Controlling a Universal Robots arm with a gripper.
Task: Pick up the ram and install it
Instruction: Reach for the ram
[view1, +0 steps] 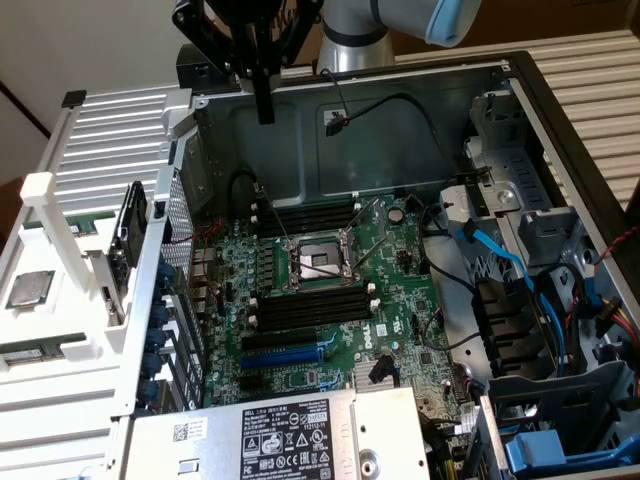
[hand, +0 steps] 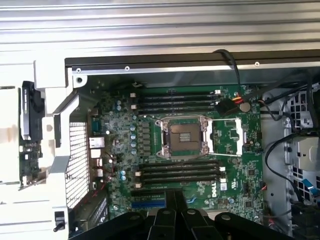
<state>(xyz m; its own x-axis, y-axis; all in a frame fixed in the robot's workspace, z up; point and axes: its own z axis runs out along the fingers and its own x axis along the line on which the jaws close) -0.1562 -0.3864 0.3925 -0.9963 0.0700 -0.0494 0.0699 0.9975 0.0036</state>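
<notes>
High above the open grey metal computer case (view1: 400, 140), the black hand (view1: 264, 113) hangs clenched and empty. Below it, toward the exterior view's left, the green, thin, flat ram (view1: 132, 228) lies in a white plastic holder (view1: 40, 190) outside the case, as far as I can tell, well apart from the hand. Lower, almost under the hand, the long black memory slots (view1: 310, 305) on the green motherboard (view1: 392, 255) are empty. I judge the picking step is not yet begun. A grasp would need the fingers parted, then aligned along the thin stick.
</notes>
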